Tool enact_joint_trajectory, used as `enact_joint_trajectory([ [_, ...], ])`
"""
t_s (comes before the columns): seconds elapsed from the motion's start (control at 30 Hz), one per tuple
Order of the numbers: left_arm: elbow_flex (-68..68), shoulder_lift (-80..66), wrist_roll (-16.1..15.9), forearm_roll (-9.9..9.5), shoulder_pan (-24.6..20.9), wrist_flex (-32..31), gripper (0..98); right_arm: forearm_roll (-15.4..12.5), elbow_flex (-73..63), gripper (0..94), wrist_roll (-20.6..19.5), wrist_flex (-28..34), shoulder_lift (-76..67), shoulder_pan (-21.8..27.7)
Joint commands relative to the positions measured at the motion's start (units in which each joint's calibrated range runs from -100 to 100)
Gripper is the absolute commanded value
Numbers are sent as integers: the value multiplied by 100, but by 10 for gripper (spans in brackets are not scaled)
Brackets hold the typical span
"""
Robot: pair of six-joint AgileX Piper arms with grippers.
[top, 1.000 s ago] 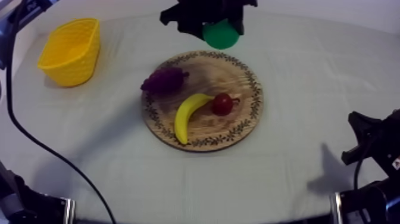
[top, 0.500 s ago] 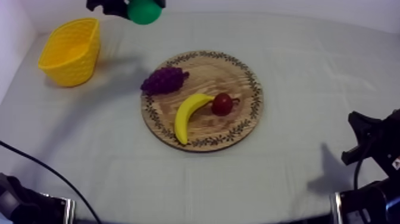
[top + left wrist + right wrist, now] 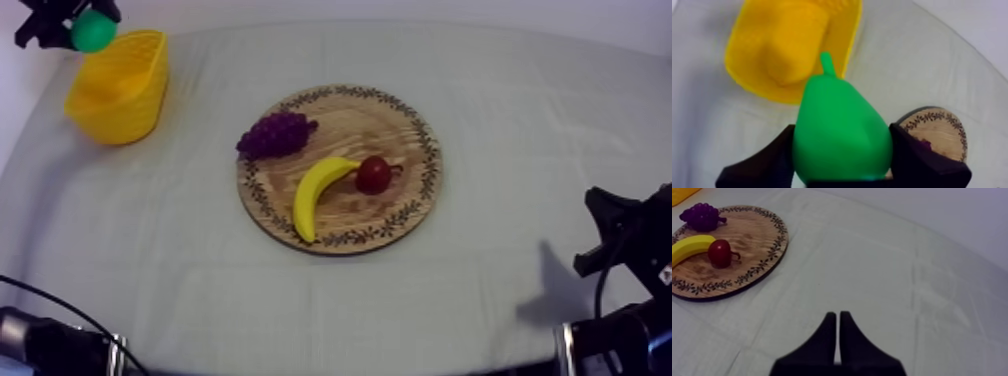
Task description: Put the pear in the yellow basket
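Note:
My left gripper [image 3: 82, 27] is shut on the green pear [image 3: 92, 31] and holds it in the air at the far left edge of the yellow basket [image 3: 120, 88]. From the left wrist, the pear [image 3: 839, 132] sits stem-up between the black fingers [image 3: 772, 162], with the basket [image 3: 792, 45] open just beyond it. The round wooden board [image 3: 400, 120] lies mid-table, and its rim [image 3: 934, 122] peeks out behind the pear. My right gripper [image 3: 838, 319] rests shut over bare cloth near the table's right side, its arm [image 3: 625, 240] low at the right.
On the board lie a purple bunch of grapes [image 3: 275, 133], a banana [image 3: 315, 190] and a small red fruit [image 3: 375, 174]. The right wrist view has the same three: grapes [image 3: 702, 215], banana [image 3: 689, 245], red fruit [image 3: 721, 253].
My left gripper has carried the pear from above the board's far edge leftward along the back of the table to the basket. The right arm has stayed still.

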Motion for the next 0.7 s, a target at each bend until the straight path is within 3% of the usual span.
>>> enact_joint_trajectory([
  [0.0,9,-46,-51,0,-378,4,427,1,-5,4,6,2,-4,0],
  [0.33,-101,332,-225,-10,-770,-122,425,1,-5,4,6,2,-4,0],
  [0.67,-832,2024,-338,53,-813,-566,419,1,-5,4,6,2,-4,0],
])
